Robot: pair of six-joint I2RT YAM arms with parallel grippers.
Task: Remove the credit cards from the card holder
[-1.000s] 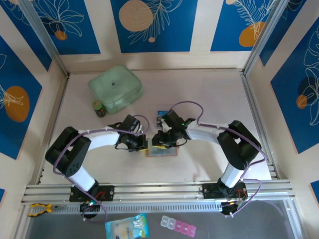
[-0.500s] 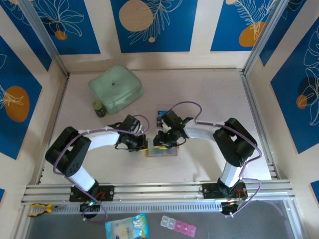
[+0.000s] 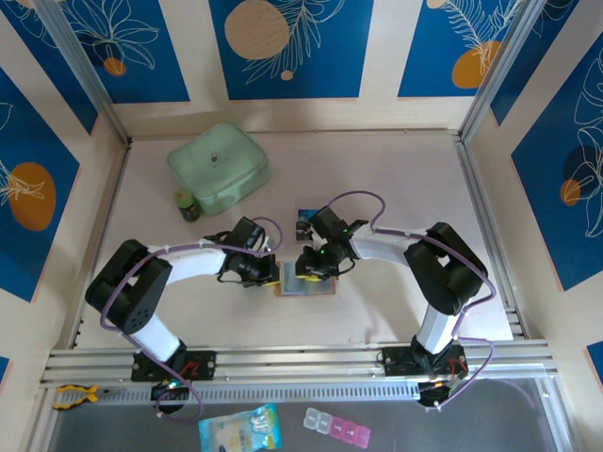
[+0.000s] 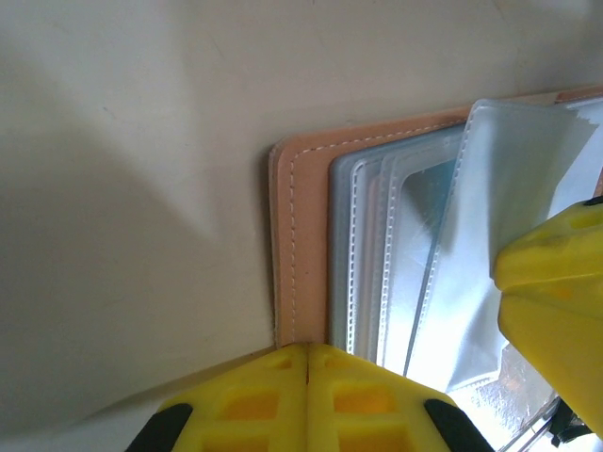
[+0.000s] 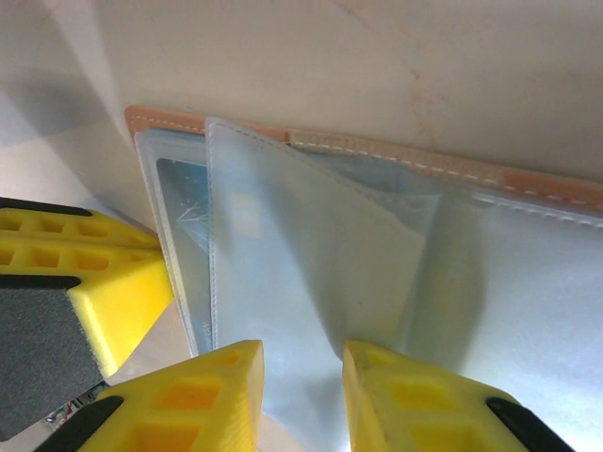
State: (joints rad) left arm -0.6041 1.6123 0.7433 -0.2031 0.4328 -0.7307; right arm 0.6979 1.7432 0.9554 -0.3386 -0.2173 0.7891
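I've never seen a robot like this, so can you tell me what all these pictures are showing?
It is a robot with two arms bolted to a table. The big picture looks down from above. The other two come from a small camera on each wrist, so the yellow blocks there are fingers. On the table lie an opened tan card holder, a blue card just beyond it, a mint-green case and a small jar. The left tool is shut, its tips at the holder's edge, maybe to keep it still. The right tool is open a little, its fingers either side of a clear plastic sleeve.
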